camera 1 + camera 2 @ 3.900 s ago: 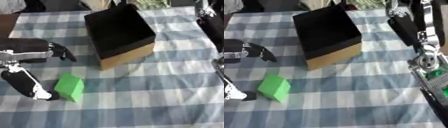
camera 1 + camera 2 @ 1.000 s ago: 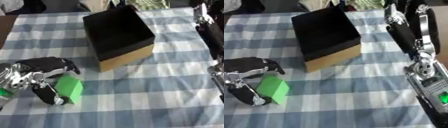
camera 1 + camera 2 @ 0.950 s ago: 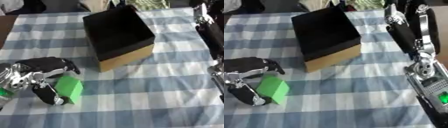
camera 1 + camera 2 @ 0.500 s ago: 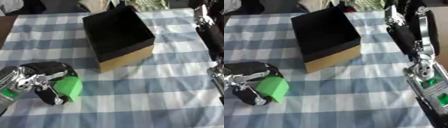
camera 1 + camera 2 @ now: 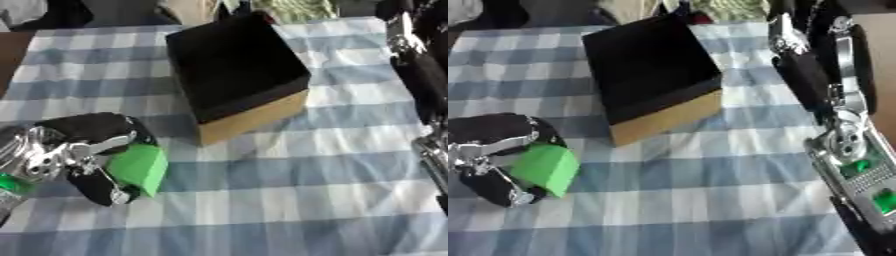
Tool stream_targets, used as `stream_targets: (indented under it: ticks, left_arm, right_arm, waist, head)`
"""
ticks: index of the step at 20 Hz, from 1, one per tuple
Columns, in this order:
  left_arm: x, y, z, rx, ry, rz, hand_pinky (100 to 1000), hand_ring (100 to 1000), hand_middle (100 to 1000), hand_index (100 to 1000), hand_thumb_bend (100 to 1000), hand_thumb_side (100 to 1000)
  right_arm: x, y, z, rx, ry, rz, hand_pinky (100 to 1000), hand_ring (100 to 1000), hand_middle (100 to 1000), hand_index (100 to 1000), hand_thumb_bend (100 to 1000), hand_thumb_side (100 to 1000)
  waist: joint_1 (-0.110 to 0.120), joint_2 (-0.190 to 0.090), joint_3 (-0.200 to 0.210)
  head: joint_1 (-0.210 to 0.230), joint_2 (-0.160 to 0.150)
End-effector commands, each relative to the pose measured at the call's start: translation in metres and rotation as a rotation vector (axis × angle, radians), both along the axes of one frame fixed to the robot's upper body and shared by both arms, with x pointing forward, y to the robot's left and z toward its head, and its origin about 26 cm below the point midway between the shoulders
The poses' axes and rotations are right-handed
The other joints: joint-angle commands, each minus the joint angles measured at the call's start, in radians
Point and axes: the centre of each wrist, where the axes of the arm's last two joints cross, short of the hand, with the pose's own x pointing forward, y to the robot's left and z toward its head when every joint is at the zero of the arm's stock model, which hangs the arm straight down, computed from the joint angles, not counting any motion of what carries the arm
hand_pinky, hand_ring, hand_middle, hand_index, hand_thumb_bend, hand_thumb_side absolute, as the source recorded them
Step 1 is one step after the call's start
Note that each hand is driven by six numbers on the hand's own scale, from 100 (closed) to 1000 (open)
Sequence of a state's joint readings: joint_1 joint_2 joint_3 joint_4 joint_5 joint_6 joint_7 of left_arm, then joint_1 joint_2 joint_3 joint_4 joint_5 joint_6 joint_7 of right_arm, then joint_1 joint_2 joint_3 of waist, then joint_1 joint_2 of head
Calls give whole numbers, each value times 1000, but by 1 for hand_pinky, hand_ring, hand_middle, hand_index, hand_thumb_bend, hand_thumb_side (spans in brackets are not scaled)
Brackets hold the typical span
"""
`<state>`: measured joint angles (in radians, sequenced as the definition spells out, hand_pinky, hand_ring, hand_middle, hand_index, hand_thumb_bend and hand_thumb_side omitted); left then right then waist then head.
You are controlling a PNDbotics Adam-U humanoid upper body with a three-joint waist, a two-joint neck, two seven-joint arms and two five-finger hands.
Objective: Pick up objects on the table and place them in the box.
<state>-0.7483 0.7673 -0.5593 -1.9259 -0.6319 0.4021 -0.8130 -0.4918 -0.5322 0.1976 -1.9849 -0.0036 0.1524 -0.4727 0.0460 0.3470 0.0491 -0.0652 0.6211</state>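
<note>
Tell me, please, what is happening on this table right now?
The robot's left hand has its fingers and thumb curled round a green block at the near left of the checked tablecloth. The open box, black inside with tan walls, stands beyond the block toward the middle, with nothing visible in it. The right arm hangs idle at the right edge; its hand is in plain view. The block is not yet in the box.

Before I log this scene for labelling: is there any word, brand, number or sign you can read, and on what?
None can be read.
Green block: plain faces, held in the left hand.
Box: black and tan, no print seen.
Right arm: green patches, too blurred to read.
</note>
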Motion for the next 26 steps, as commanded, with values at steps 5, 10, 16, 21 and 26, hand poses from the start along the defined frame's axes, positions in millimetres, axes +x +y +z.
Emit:
stream_targets:
  ticks: [5, 10, 16, 21, 26]
  left_arm:
    - [-13, 9, 28, 1, 2, 94, 835, 778, 728, 782, 100, 100]
    - [-15, 9, 49, -17, -84, 92, 827, 767, 727, 780, 100, 100]
    - [-16, -6, 84, -96, -197, 90, 816, 756, 715, 772, 100, 100]
    - [-1, -20, 106, -161, -240, 100, 810, 754, 708, 770, 100, 100]
    - [25, -30, 118, -235, -271, 119, 810, 758, 710, 774, 100, 100]
  right_arm:
    - [-3, -1, 5, -1, -23, 2, 862, 754, 647, 801, 100, 619]
    - [-3, -2, 8, -6, -33, -3, 862, 754, 647, 801, 100, 616]
    - [-2, -1, 9, -9, -34, 0, 862, 754, 647, 801, 100, 617]
    - [-2, 0, 8, -11, -32, 3, 861, 754, 647, 801, 100, 618]
    - [-3, 2, 8, -11, -29, 11, 861, 754, 647, 801, 100, 620]
  waist:
    - [3, -29, 5]
    - [5, -28, 2]
    - [11, -32, -9]
    - [19, -37, -23]
    - [29, -38, -39]
  head:
    - [-12, -12]
    - [-17, -15]
    - [-13, -11]
    - [-8, -7]
    - [2, -8]
